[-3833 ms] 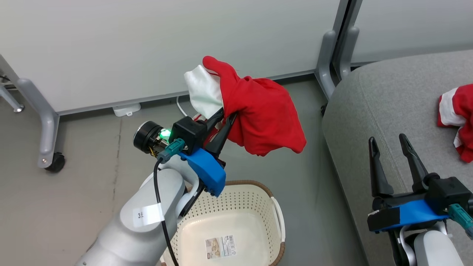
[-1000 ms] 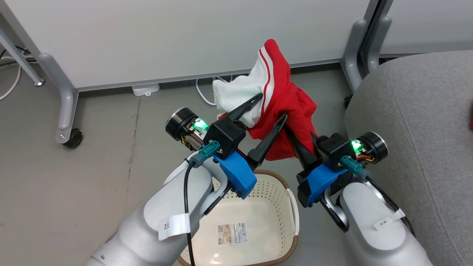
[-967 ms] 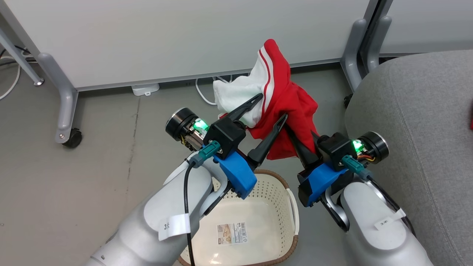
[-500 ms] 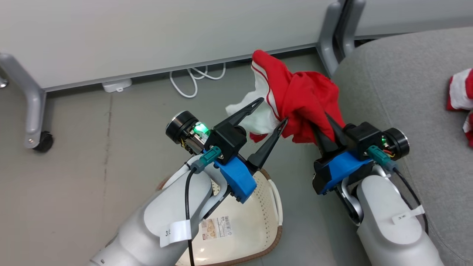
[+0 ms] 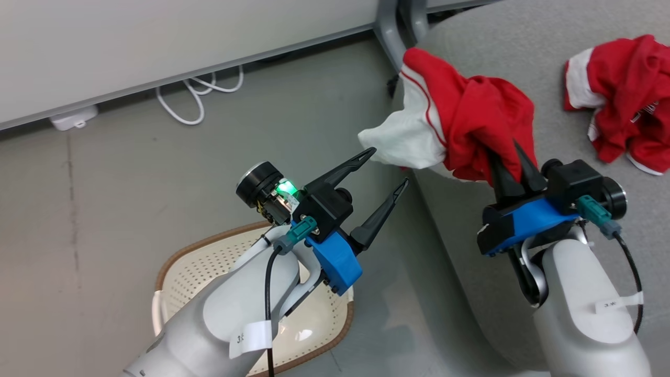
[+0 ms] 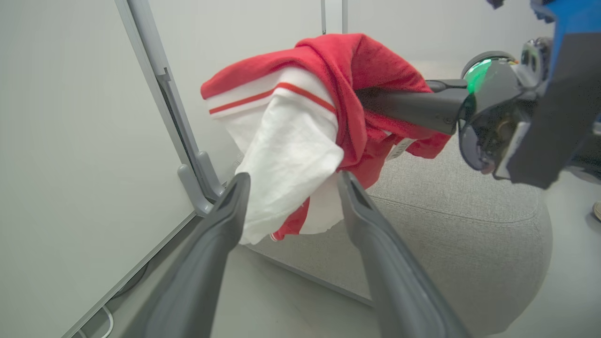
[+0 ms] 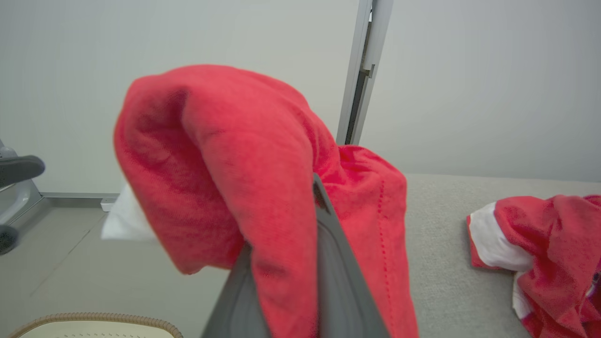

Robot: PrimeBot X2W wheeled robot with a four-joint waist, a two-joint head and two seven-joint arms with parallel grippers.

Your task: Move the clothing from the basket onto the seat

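Note:
My right gripper (image 5: 510, 157) is shut on a red garment with a white striped panel (image 5: 460, 120), held in the air above the left edge of the grey seat (image 5: 549, 131). In the right wrist view the red cloth (image 7: 225, 155) drapes over the closed fingers (image 7: 328, 263). My left gripper (image 5: 389, 165) stands open, with the white panel (image 6: 286, 155) hanging just past its fingertips. A second red and white garment (image 5: 623, 94) lies crumpled on the seat to the right. The cream basket (image 5: 209, 248) sits on the floor under my left forearm.
A pale partition wall runs along the back, with a grey leg (image 5: 387, 26) beside the seat's corner. White cables (image 5: 199, 99) and a small white box (image 5: 73, 118) lie on the grey floor by the wall.
The camera has swung to the right. My right gripper has carried the garment right, away from the open left gripper and over the seat's edge. More of the second garment is in view.

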